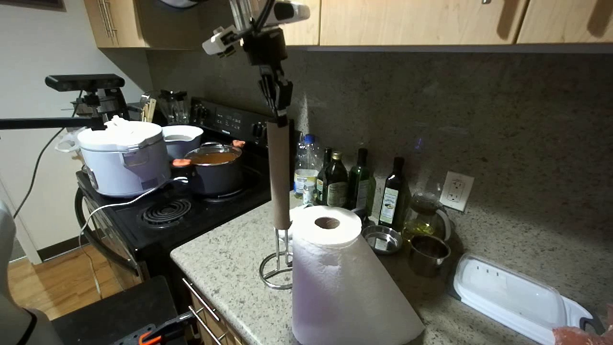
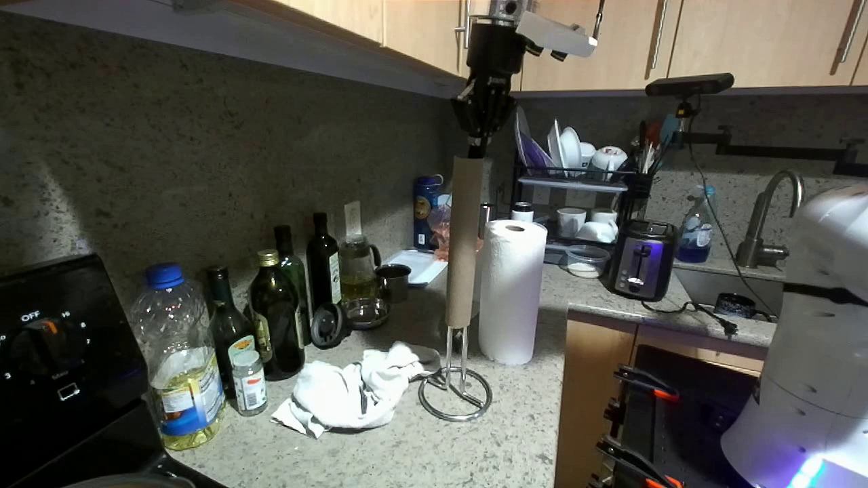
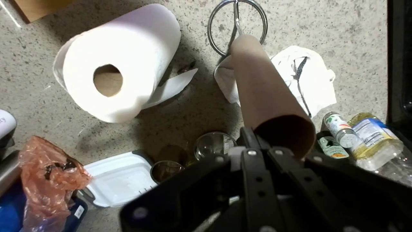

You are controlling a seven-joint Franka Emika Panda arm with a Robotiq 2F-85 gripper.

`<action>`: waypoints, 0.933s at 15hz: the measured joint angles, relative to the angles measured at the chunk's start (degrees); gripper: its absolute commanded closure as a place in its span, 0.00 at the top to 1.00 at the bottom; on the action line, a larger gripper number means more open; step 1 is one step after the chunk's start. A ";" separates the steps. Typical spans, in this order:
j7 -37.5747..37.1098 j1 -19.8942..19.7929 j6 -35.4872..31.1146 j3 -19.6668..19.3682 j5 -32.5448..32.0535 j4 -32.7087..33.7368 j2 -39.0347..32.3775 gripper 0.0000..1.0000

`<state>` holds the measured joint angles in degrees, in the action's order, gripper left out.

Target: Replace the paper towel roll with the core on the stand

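Countertop (image 2: pixel 502 447), speckled. On it, upright: paper towel roll (image 2: pixel 513 291), white and thick, just beside the stand (image 2: pixel 464 354), the nearest obstruction to it. Near the stand's ring base, another side: crumpled white cloth (image 2: pixel 356 393); whether it touched could not be told. Toward the wall (image 2: pixel 203 149): plastic bottle (image 2: pixel 183 393) of yellow liquid, blue cap; small jar (image 2: pixel 249 386); dark bottles (image 2: pixel 279 329); glass jug (image 2: pixel 356 271); metal cup (image 2: pixel 393 285); farther along, white container (image 1: pixel 512 292). Adjoining, in an exterior view: black stove (image 1: pixel 201 210), which bore a white cooker (image 1: pixel 124 163) and a pot (image 1: pixel 215 178).

On the stand: core (image 2: pixel 465 244), brown cardboard tube, close to upright, around the upright wires, its lower edge well above the ring base.

Pose: arm (image 2: pixel 793 366), its white body beside the countertop; its wrist end hung over the stand in both exterior views, pointed downward. Jaws: closed together, the core's upper rim pinched between them.

Lettering: "OFF" and "3" were legible around a dial (image 2: pixel 44 344) of the stove. Labels on the plastic bottle and dark bottles were too small to read.
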<state>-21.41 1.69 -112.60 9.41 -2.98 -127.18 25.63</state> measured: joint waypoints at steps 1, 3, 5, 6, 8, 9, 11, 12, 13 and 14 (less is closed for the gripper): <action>0.00 0.34 -0.22 0.00 0.02 -0.32 -0.05 0.00; 0.00 0.87 -1.12 0.01 0.21 -1.12 -0.29 0.00; 0.01 1.23 -2.29 0.01 0.48 -1.96 -0.83 0.00; 0.07 1.31 -2.96 0.01 0.75 -2.40 -1.17 0.00; 0.81 1.34 -4.36 -0.02 1.40 -3.27 -1.93 0.00; 1.22 1.34 -4.89 -0.05 1.74 -3.54 -2.35 0.00; 2.17 1.34 -5.92 -0.16 2.28 -4.18 -3.08 0.00; 2.32 1.34 -6.30 -0.21 2.43 -4.49 -3.38 0.00; 2.48 1.34 -6.54 -0.23 2.58 -4.74 -3.67 0.00; 2.87 1.34 -6.70 -0.26 2.72 -4.93 -3.96 0.00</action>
<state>-18.53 3.03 -119.30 9.14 -0.25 -132.11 21.67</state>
